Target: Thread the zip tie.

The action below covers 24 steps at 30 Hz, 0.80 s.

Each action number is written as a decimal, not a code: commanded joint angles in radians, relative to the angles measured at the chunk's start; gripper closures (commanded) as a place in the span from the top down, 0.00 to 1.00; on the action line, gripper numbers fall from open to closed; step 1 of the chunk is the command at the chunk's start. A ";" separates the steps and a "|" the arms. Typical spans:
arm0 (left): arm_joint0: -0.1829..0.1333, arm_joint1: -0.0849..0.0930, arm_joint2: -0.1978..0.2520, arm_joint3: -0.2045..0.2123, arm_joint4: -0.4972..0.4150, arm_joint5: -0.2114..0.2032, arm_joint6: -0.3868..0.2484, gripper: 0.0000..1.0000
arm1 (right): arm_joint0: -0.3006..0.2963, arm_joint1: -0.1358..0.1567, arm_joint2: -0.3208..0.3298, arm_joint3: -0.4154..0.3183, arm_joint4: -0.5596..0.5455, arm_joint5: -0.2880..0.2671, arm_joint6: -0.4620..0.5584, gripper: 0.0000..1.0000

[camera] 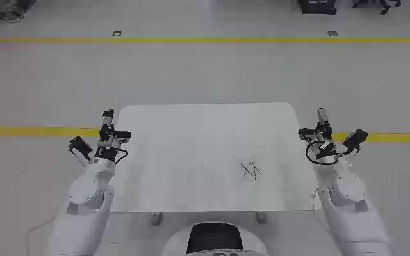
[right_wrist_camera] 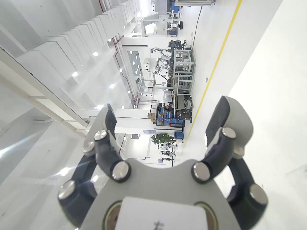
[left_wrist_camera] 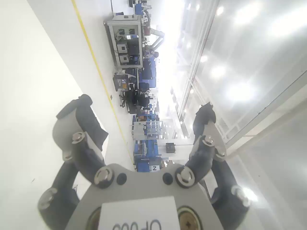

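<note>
Distance is the first hazard: the left gripper point(camera: 107, 116) hangs just off the left edge of the counter point(camera: 192, 147), jaws spread wide and holding nothing, well apart from the zip tie point(camera: 251, 170). Any reach from there has to cross most of the bare surface, and a low approach could scrape the counter's edge. The zip tie lies flat on the counter's right half, toward the near edge, as a small tangle of thin dark lines that cross each other. Whether it is one bent strap or several I cannot tell, and that is probably the main trap. A pinch aimed at the crossing could lift two strands at once, or nudge the whole thing sideways without catching any. A strap this thin and flat likely gives the fingers little to close on, so they may slide over it or press it against the surface. The right gripper point(camera: 321, 116) sits just beyond the counter's right edge, likewise spread and empty, nearer the tie than the left one. If it grabs mid-strap, not near an end, the free tip may droop or flick. The head and tail then may not line up for threading once the other arm comes in.
</note>
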 commanded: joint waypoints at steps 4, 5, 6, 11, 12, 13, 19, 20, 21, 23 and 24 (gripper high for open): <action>0.000 0.000 0.000 0.000 0.000 0.000 0.000 1.00 | 0.014 0.006 -0.015 -0.024 -0.092 0.007 0.074 1.00; 0.000 0.000 0.000 0.000 0.000 0.000 0.000 1.00 | 0.021 0.008 -0.018 -0.026 -0.129 0.018 0.099 1.00; 0.000 0.000 0.000 0.000 0.000 0.000 0.000 1.00 | 0.028 0.011 -0.021 -0.028 -0.164 0.030 0.120 1.00; 0.000 0.000 0.000 0.000 0.000 0.000 0.000 1.00 | 0.054 0.018 -0.066 -0.048 -0.353 0.086 0.203 1.00; 0.000 0.000 0.000 0.000 0.000 0.000 0.000 1.00 | 0.054 0.018 -0.066 -0.048 -0.353 0.086 0.203 1.00; 0.000 0.000 0.000 0.000 0.000 0.000 0.000 1.00 | 0.054 0.018 -0.066 -0.048 -0.353 0.086 0.203 1.00; 0.000 0.000 0.000 0.000 0.000 0.000 0.000 1.00 | 0.054 0.018 -0.066 -0.048 -0.353 0.086 0.203 1.00; 0.000 0.000 0.000 0.000 0.000 0.000 0.000 1.00 | 0.054 0.018 -0.066 -0.048 -0.353 0.086 0.203 1.00; 0.000 0.000 0.000 0.000 0.000 0.000 0.000 1.00 | 0.054 0.018 -0.066 -0.048 -0.353 0.086 0.203 1.00; 0.000 0.000 0.000 0.000 0.000 0.000 0.000 1.00 | 0.054 0.018 -0.066 -0.048 -0.353 0.086 0.203 1.00; 0.000 0.000 0.000 0.000 0.000 0.000 0.000 1.00 | 0.063 0.020 -0.073 -0.062 -0.384 0.084 0.226 1.00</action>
